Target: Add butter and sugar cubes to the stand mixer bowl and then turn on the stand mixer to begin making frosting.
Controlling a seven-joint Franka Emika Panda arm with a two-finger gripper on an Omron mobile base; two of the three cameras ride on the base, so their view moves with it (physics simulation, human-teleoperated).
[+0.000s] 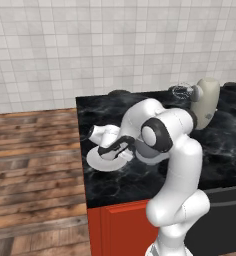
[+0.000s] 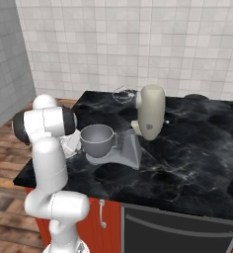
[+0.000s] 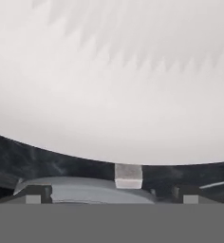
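White plate (image 1: 96, 161) on black marble counter (image 2: 197, 148); tiled wall (image 1: 65, 45) behind.

- We're pretty clearly in a home kitchen: black marble bench (image 2: 187, 148) on red cabinets (image 1: 120, 227).
- White tiled wall (image 2: 138, 44) behind it, wood plank floor (image 1: 35, 165).
- Stand mixer (image 2: 150, 118) parked on top, dark oven front (image 2: 177, 232) underneath.

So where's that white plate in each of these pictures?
Left base view: the plate lies left of centre, near the left edge of the counter, under the arm's hand.
Right base view: mostly hidden; it seems to be the pale sliver between the arm and the bowl.
Hand view: the broad white surface across the top.
Shared landmark: the black marbled counter.
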